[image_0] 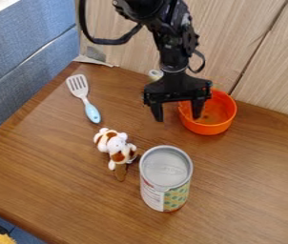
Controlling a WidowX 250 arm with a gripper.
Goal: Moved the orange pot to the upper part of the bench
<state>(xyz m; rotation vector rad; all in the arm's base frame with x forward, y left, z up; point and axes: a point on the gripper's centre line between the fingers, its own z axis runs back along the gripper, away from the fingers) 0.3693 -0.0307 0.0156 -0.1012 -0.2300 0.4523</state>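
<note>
1. The orange pot (211,127) sits upright at the upper right of the bench (255,186), near the pale wood panel (264,57); by the task's wording it looks to be at or close to its goal.
2. The fingers (157,112) stand wide apart, pointing down; one is left of the pot in the view, the other shows over its opening, so the pot's left wall lies between them in the view; how deep the tips reach, and whether either touches, is hard to tell from this slant.
3. That wall is what the next move turns on; if the pot is to be left here, a straight lift should free it; any sideways swing could catch the rim and tip it.
4. The can (166,178), plush toy (116,147) and spatula (87,101) stand apart from the pot.
</note>
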